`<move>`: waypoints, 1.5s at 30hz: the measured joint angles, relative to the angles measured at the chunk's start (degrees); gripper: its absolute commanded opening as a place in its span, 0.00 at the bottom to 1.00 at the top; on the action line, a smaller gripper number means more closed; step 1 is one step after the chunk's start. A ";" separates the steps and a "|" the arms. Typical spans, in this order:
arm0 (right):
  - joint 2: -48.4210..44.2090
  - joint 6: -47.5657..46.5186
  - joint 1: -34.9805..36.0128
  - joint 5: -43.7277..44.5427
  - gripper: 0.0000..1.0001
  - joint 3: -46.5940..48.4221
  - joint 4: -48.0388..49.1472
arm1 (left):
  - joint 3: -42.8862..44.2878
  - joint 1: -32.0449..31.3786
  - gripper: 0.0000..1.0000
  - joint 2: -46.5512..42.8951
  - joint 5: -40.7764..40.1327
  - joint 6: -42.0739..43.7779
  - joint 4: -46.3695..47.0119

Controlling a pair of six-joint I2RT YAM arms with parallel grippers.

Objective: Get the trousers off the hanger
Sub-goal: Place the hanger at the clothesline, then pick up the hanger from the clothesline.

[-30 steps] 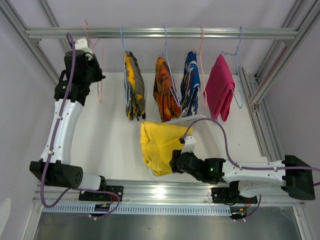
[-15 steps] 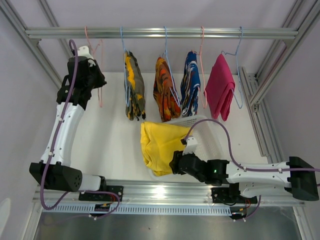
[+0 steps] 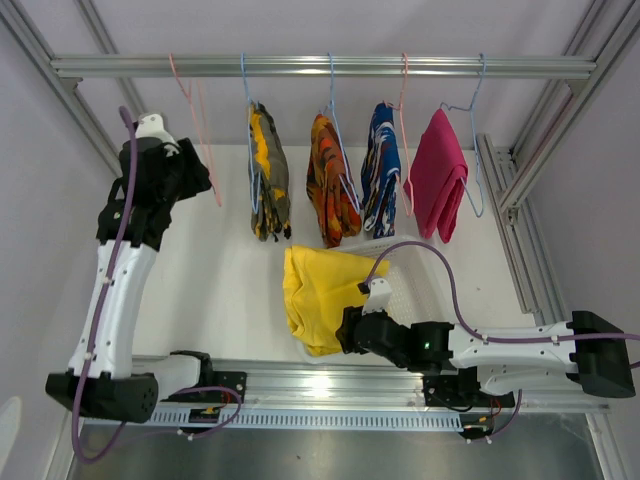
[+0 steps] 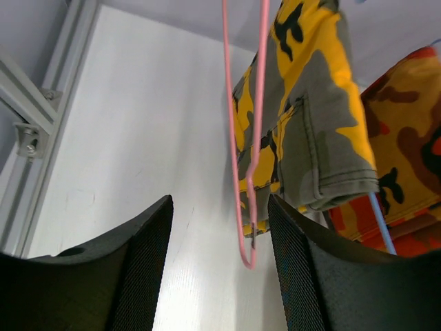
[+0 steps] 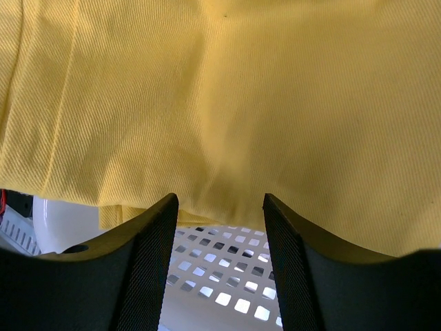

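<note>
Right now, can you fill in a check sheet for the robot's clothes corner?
Surface: white table with a white basket on it.
Job's things: yellow trousers off the hanger, draped over the basket; camouflage trousers, orange trousers, blue trousers and pink trousers hang on the rail; pink hanger bare.
Clutter: nothing seen.
Hands: left hand open, at the bare hanger; right hand open, at the yellow trousers.
Cables: purple cable along each arm; the right one arcs over the basket.
Surroundings: metal frame, pale walls.
</note>
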 measured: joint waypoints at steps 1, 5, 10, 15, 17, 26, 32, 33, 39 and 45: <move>0.17 0.11 0.11 0.00 0.58 0.00 -0.02 | 0.35 -0.13 0.63 -1.64 -0.42 -0.02 -0.50; 0.94 0.20 0.48 0.00 0.58 0.09 -0.07 | 2.73 -0.96 0.65 -8.44 -1.03 -0.07 -0.92; 2.03 0.17 0.76 0.00 0.58 0.68 -0.37 | 3.76 -1.20 0.67 -16.20 5.01 -1.31 3.96; 3.10 0.15 0.94 -0.07 0.59 1.68 -1.14 | 5.92 -1.25 0.67 -15.47 13.84 -3.98 9.05; 3.52 0.13 1.07 -0.07 0.58 2.12 -1.38 | 6.54 -1.27 0.67 -12.22 17.40 -5.20 11.13; 4.04 0.07 1.11 -0.04 0.60 4.11 -3.15 | 6.56 -1.31 0.67 4.79 25.09 -9.88 14.45; 5.11 -0.35 1.09 0.17 0.60 5.20 -4.57 | 3.91 -1.29 0.65 7.43 29.88 -13.57 18.64; 5.49 -0.42 1.05 0.15 0.60 5.44 -4.74 | 3.28 -1.29 0.64 7.56 30.67 -14.45 19.67; 6.97 -0.50 0.96 0.13 0.61 6.27 -5.60 | -1.38 -1.29 0.48 8.83 36.61 -20.41 28.09; 7.04 -0.48 0.96 0.13 0.61 6.27 -6.47 | -4.85 -1.36 0.28 10.78 43.25 -26.67 38.03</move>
